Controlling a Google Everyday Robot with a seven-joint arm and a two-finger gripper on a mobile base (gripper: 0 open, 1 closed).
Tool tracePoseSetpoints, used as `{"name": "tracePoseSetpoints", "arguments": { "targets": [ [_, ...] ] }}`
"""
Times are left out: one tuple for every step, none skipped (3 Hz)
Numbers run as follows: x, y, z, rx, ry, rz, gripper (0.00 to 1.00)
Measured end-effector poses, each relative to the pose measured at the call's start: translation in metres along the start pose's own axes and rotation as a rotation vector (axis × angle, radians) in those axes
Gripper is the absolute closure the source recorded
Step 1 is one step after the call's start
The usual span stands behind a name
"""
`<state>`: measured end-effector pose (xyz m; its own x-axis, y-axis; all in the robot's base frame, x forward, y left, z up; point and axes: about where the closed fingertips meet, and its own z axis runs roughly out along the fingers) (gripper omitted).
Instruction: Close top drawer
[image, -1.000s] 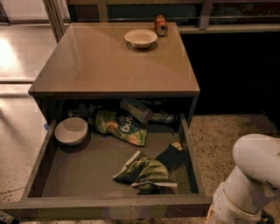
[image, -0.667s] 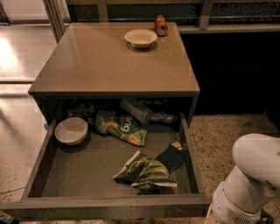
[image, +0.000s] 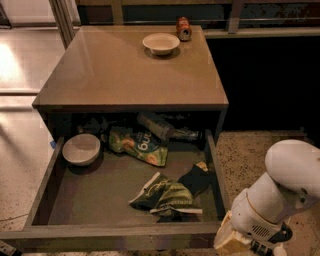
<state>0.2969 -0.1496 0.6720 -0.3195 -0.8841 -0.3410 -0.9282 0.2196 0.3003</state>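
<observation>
Only the arm has visibly moved since the earlier frames: the top drawer (image: 115, 233) is pulled out as far as before, and the white arm (image: 280, 185), low on the right, has shifted left toward the drawer's front right corner. The drawer stands wide open beneath the table (image: 130, 75). Its front board runs along the bottom edge of the view and its side walls reach back under the top. Inside lie a pale bowl (image: 81, 149) at the back left, a green snack bag (image: 140, 145) beside it, a plastic bottle (image: 157, 126) further back in shadow, and a crumpled bag (image: 167, 197) near the front right. On the table top stand a white bowl (image: 161, 43) and a can (image: 184, 28).

The end effector (image: 247, 242) appears to be the tan and dark part at the arm's lower end, just beside the drawer's front right corner and partly cut off by the frame. Whether it is open or closed I cannot tell.

The drawer looks like a stiff wooden box, fairly heavy, and it should run straight back if pushed squarely. Its front is flat with no handle, so there is nothing to grip. A flat push against the front face, nearer its middle than the corner, would likely keep it from skewing. The loose contents are light and lie below the rim, so they should not snag, though the pale bowl may slide on a hard stop.
</observation>
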Motion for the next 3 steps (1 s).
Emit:
{"name": "tracePoseSetpoints", "arguments": {
  "targets": [
    [-0.029,-0.025,-0.019,0.111,-0.082,0.022,1.00],
    [-0.043,-0.038,-0.031,0.179,-0.122,0.034,1.00],
    [-0.043,-0.038,-0.031,0.179,-0.122,0.034,1.00]
  ]
}}
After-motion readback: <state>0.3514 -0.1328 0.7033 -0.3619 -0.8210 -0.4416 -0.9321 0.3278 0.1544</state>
